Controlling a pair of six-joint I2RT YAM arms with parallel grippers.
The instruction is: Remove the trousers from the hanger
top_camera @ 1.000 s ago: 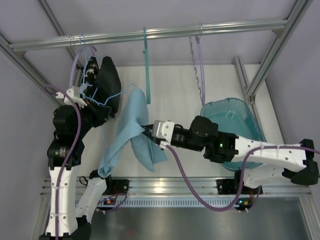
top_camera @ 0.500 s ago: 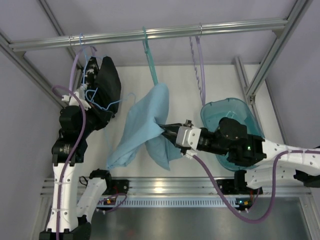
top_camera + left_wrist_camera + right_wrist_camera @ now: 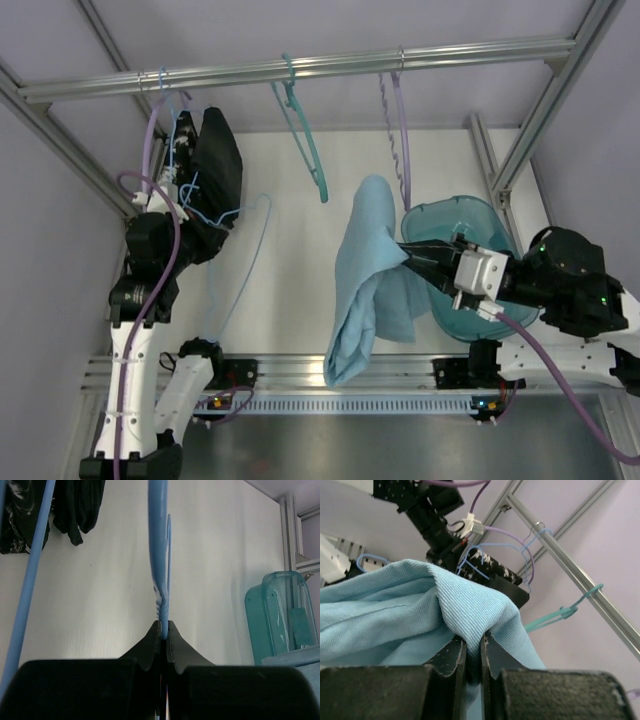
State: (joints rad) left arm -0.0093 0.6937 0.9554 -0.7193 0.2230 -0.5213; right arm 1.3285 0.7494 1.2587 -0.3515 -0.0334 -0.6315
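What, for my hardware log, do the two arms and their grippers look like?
The left arm and right arm both have white links joined by bulky black joint housings, and a lilac cable trails along each. Small green lights glow on the right arm. The right gripper has a whitish block behind black fingers. The left gripper has tapered matte black fingers.
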